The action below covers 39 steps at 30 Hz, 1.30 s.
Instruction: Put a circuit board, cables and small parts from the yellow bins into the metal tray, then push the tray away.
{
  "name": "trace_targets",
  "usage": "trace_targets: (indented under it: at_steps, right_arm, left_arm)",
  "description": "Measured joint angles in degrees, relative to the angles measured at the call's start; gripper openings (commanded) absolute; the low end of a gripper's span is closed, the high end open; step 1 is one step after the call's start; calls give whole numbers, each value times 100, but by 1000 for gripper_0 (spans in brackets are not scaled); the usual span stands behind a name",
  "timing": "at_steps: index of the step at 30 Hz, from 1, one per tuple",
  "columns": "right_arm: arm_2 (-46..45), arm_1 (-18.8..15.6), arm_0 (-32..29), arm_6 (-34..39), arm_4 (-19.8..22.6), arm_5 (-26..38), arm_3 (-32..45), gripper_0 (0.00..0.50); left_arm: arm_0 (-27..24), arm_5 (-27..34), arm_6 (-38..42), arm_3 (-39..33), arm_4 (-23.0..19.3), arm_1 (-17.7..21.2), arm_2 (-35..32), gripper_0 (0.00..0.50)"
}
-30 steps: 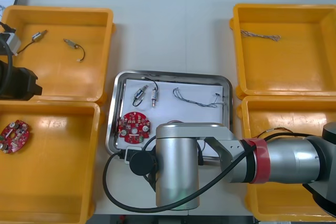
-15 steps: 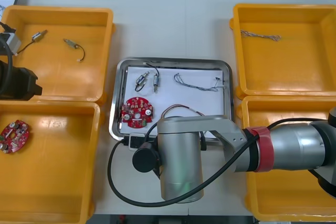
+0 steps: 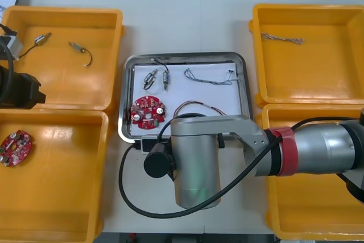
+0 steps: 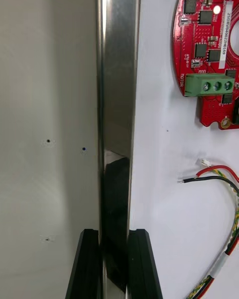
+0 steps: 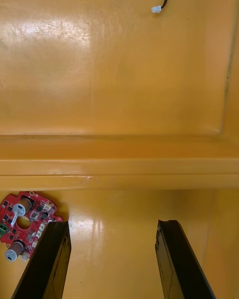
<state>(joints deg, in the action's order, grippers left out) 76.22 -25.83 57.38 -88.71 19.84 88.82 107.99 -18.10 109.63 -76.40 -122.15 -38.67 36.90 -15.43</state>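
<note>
The metal tray (image 3: 185,56) lies at the middle of the table (image 3: 187,15), between the yellow bins (image 3: 118,38) at either side, and it is loaded. A red circuit board (image 3: 148,112) sits toward its near-left corner with a red and yellow cable (image 3: 199,107) beside it. A pale twisted cable (image 3: 210,78) lies toward the far-right corner, and two small metal parts (image 3: 158,79) with a black cable (image 3: 162,62) lie toward the far-left. The right gripper (image 4: 116,233) is clenched on the tray's near rim — one black finger on the table side, the other on the white inside, the thin steel lip pinched between them. The board and the cable are close to that hold but clear of the fingers. The left gripper (image 5: 113,224) hangs released over the left-hand bins, with a spare circuit board (image 5: 22,226) beside one finger. The tray looks stiff, light and slick-bottomed, so it should slide readily. Its polished lip gives the pads little purchase, though, and could slip or let the tray pivot. The near rim close to its middle seems the right place to hold it — a grip well off-centre would likely swing a corner toward a bin. The contents are loose and light, and the board is the fragile piece, so a slow, even shove suits best.
</note>
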Motion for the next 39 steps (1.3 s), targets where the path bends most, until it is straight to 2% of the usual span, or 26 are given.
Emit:
trace_targets:
  at_steps: [3,30,39]
  right_arm:
    - [0,0,55,-325,-1,-38,-118,0]
    - [12,14,700,-326,-29,-714,-1449,0]
    - [13,231,965,-326,-29,-924,-2113,0]
  left_arm:
    - [0,0,0,0,0,0,0,500]
    - [0,0,0,0,0,0,0,500]
    - [0,0,0,0,0,0,0,500]
